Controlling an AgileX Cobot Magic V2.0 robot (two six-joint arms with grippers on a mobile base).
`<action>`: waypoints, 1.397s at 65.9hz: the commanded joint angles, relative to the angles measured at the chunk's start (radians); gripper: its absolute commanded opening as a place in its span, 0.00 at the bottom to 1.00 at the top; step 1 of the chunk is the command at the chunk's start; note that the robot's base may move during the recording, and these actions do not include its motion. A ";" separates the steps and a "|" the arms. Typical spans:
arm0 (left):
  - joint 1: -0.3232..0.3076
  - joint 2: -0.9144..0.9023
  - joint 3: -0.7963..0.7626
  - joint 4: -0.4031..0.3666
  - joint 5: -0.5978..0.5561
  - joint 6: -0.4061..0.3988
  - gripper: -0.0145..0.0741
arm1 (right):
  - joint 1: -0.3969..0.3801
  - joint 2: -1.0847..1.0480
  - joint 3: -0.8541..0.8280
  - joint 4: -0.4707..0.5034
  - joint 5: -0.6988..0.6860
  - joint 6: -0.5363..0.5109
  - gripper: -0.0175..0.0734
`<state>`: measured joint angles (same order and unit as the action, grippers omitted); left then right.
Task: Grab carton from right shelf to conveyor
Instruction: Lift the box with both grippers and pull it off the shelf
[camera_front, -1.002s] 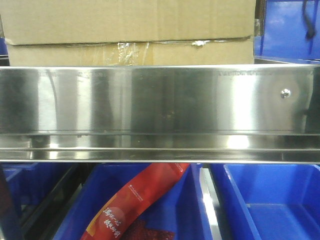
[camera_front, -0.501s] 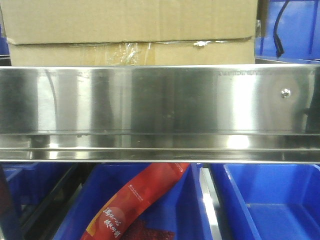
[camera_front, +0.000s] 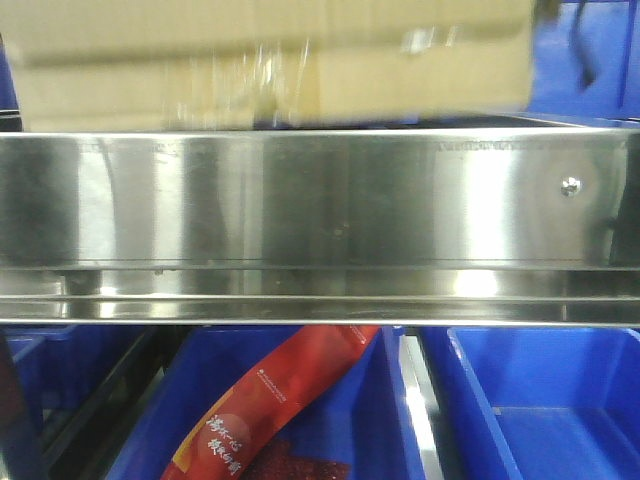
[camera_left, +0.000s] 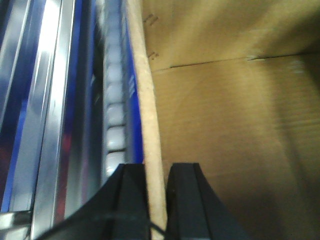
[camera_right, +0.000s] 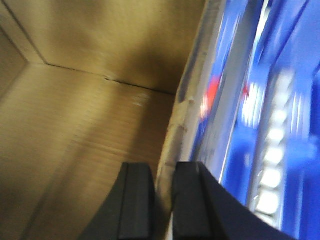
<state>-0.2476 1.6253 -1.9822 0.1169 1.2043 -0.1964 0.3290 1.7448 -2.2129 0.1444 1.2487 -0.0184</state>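
Wrist-mounted views: left gripper (camera_left: 156, 200) jaws clamp the carton (camera_left: 225, 125) wall, right gripper (camera_right: 162, 200) likewise; writing on red packet (camera_front: 270, 400) in front view illegible.

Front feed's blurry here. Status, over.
Left gripper shut on carton wall. Right gripper same, opposite wall. Carton blurred, bottom edge just above shelf rail. Conveyor not in view.
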 joint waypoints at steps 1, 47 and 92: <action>0.003 -0.087 -0.007 0.008 0.001 0.002 0.15 | -0.005 -0.095 -0.018 -0.023 -0.028 -0.022 0.12; -0.394 -0.361 0.269 0.225 0.017 -0.248 0.15 | 0.143 -0.553 0.627 -0.022 -0.085 0.011 0.12; -0.433 -0.372 0.289 0.229 0.017 -0.254 0.15 | 0.143 -0.570 0.635 0.008 -0.230 0.011 0.12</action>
<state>-0.6665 1.2651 -1.6892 0.3990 1.2887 -0.4498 0.4622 1.1833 -1.5748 0.1035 1.0879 0.0184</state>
